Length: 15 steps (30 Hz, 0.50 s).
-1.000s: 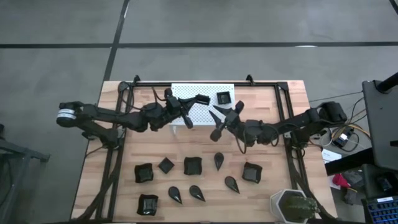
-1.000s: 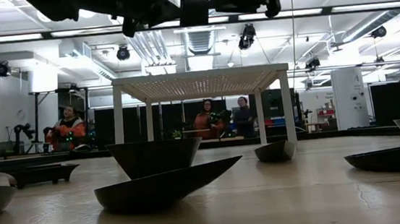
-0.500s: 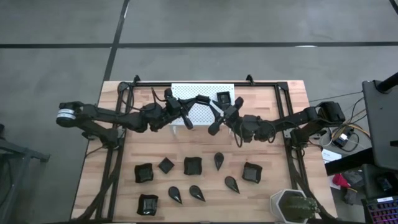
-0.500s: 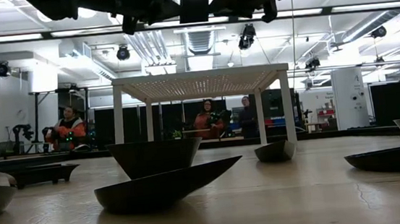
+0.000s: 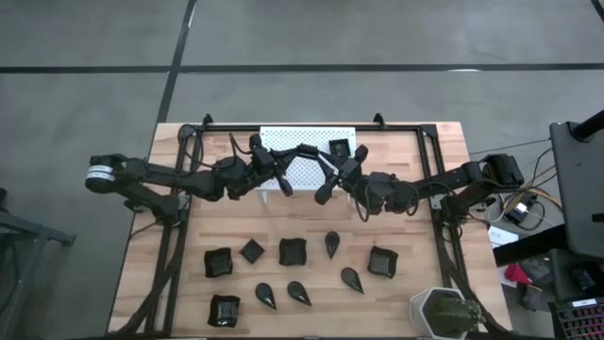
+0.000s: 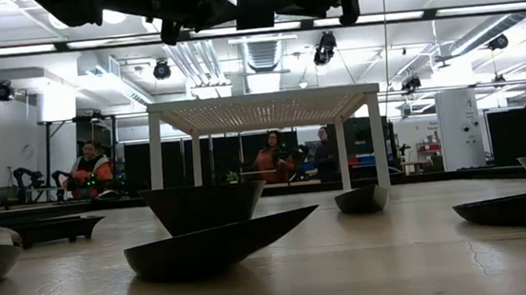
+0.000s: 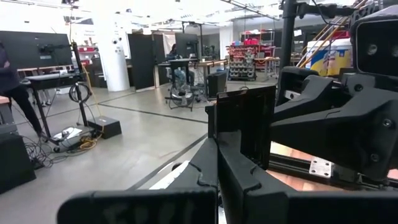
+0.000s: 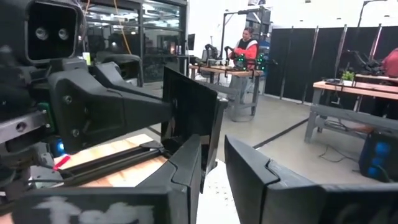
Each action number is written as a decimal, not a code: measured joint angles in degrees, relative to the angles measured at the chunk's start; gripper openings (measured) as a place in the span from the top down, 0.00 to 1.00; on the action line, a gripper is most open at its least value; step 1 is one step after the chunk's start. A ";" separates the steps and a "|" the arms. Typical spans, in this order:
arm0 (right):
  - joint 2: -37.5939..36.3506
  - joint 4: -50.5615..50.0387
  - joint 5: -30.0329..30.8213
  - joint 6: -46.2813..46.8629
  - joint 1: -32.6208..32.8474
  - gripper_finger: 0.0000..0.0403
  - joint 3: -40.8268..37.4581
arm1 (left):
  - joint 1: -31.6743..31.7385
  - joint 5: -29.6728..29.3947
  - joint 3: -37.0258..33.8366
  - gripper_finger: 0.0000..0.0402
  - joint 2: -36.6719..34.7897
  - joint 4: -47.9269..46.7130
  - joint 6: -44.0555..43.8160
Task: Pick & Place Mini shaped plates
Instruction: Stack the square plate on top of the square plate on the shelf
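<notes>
My left gripper is shut on a small black square plate, held high over the white perforated stand. My right gripper meets it from the table's right, open. Its two fingers stand on either side of the plate's free edge. A second square plate lies on the stand's top. Several more black plates, squares and teardrops, rest on the wooden table nearer the front edge. In the low view the held plate shows at the top between both arms. My left gripper pinches the plate between its two fingers at one edge. The fingers come level from the table's left. The plate stands on edge beyond the fingertips, lifted clear of the stand. My right gripper: one finger lies close to the plate; whether it touches, I cannot tell.
A grey-green pot with a plant stands at the table's front right corner. A black frame rail runs along the far edge and down both sides. People sit and stand at desks in the room beyond the table.
My right gripper has shifted a little toward the table's left, up to the plate held by my left gripper, and its fingers have drawn closer together around the plate's edge. The plate and my left gripper have kept still.
</notes>
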 joint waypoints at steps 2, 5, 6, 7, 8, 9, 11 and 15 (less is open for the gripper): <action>0.00 -0.24 0.02 0.02 -0.06 0.82 0.10 | 0.00 0.01 0.00 1.00 0.00 -0.01 0.01; 0.00 -0.24 0.02 0.26 -0.05 0.83 -0.06 | 0.00 0.00 0.00 1.00 0.00 0.01 0.01; 0.00 -0.24 0.01 0.26 -0.10 0.83 -0.10 | 0.00 0.02 0.00 1.00 0.00 -0.01 0.01; 0.00 -0.25 0.00 0.25 -0.11 0.84 -0.12 | 0.00 0.02 0.00 1.00 0.00 0.01 0.01; 0.00 -0.27 0.00 0.24 -0.15 0.85 -0.12 | 0.00 0.02 0.00 1.00 0.00 0.01 0.01; 0.00 -0.26 -0.01 0.24 -0.17 0.86 -0.12 | 0.00 0.02 0.00 1.00 0.00 0.01 0.01; 0.02 -0.24 -0.20 0.24 -0.17 0.88 -0.12 | 0.00 0.02 0.00 1.00 0.00 0.01 0.00; 0.02 -0.25 -1.71 -0.22 -0.15 0.95 -0.02 | 0.02 0.32 0.00 1.00 0.00 0.01 0.01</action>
